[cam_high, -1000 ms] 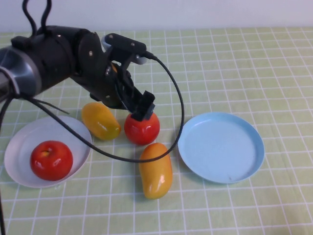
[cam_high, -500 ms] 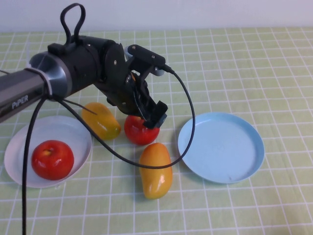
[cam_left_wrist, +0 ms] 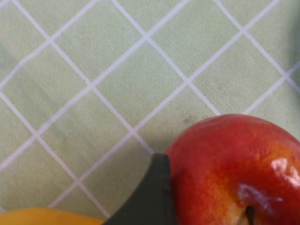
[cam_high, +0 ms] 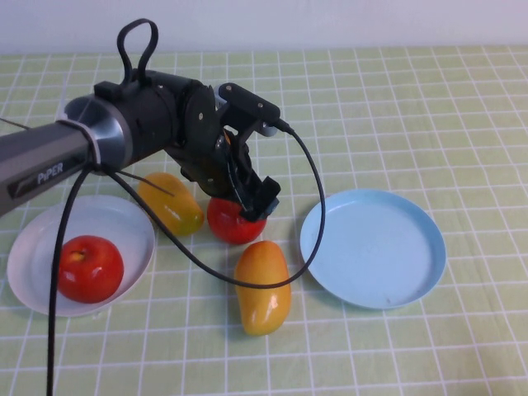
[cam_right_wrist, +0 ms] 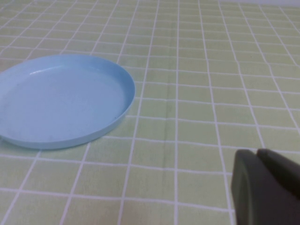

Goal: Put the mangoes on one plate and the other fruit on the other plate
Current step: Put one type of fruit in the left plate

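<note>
The left gripper sat right down on the loose apple, one dark finger touching its flank in the left wrist view; whether the jaws had closed on it I could not tell, since only that finger showed. The apple looked firm, smooth and glossy, likely slippery, so a hold across its widest part, clear of the stem dimple, seemed safest. Just beside the gripper, toward the robot's left, lay one mango; the second mango lay nearer the robot. Further left stood the white plate holding the other apple. To the gripper's right was the blue plate, with no fruit on it. Count: two apples, two mangoes, two plates. The right gripper hung near the blue plate, with nothing seen in it, its jaws shut
</note>
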